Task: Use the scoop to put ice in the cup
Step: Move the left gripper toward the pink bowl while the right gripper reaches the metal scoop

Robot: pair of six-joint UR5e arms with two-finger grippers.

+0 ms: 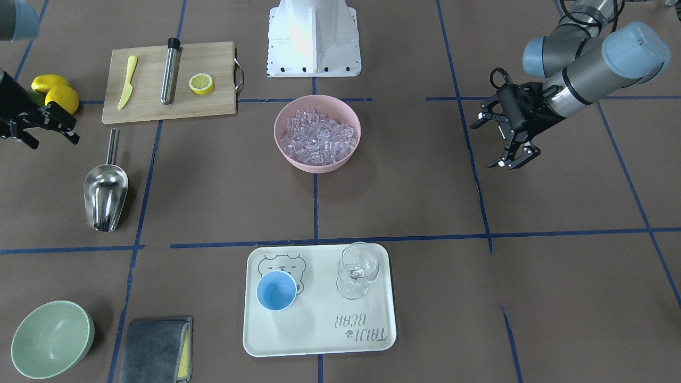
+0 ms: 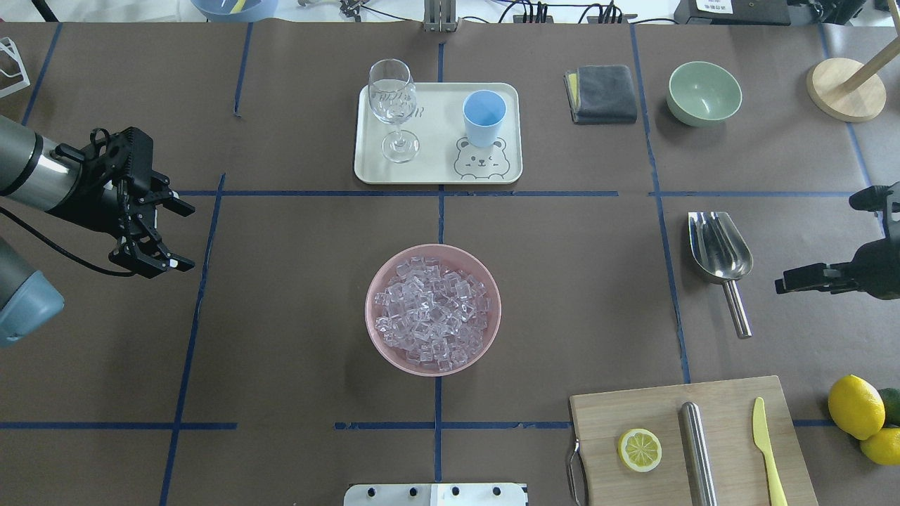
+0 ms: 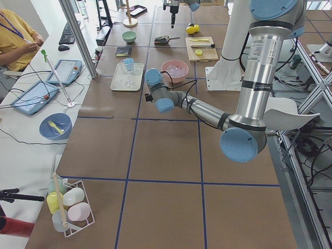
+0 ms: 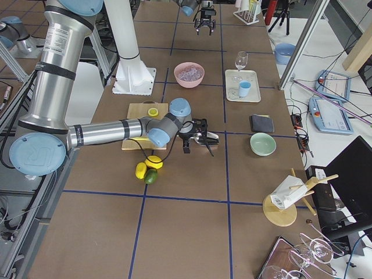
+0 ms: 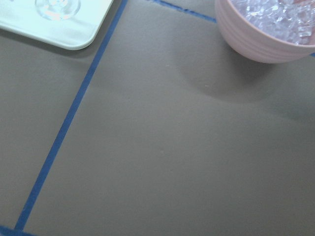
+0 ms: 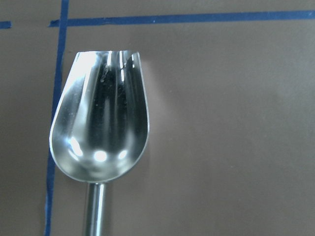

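1. Brown, matte paper covers the worktop (image 2: 281, 316), which is ruled into large squares by blue tape.
2. Grey tubular arms with pale blue joint caps come in from both sides. The left end effector (image 2: 184, 237) hangs over bare paper with its black fingers spread wide and nothing between them. The right end effector (image 1: 53, 139) is near the scoop's handle, its fingers also apart and holding nothing.
3. On the robot's right lies a rectangular wooden cutting board (image 2: 675, 436) with a metal handle. It carries a lemon half (image 2: 640, 450), a steel cylinder (image 2: 698, 450) and a yellow plastic knife (image 2: 766, 450).
4. On the far side is a cream tray (image 2: 436, 140) with rounded corners and a printed bear.
5. A round pink bowl (image 2: 367, 309) with a smooth outer wall sits at the centre. It is heaped with the ice (image 2: 432, 313), small clear glassy cubes.
6. A smooth pale green bowl (image 2: 703, 91) stands beside a folded grey cloth (image 2: 605, 91).
7. The scoop (image 2: 717, 249) is polished steel and lies flat on the robot's right. Its deep rounded trough faces up and its thin rod handle points toward the robot.
8. The cup (image 2: 484, 116) is plain, light blue and handleless. It stands upright on the tray above the bear, apart from a clear stemmed glass (image 2: 394, 98).
9. Whole yellow lemons (image 2: 854, 406) rest beside the board.
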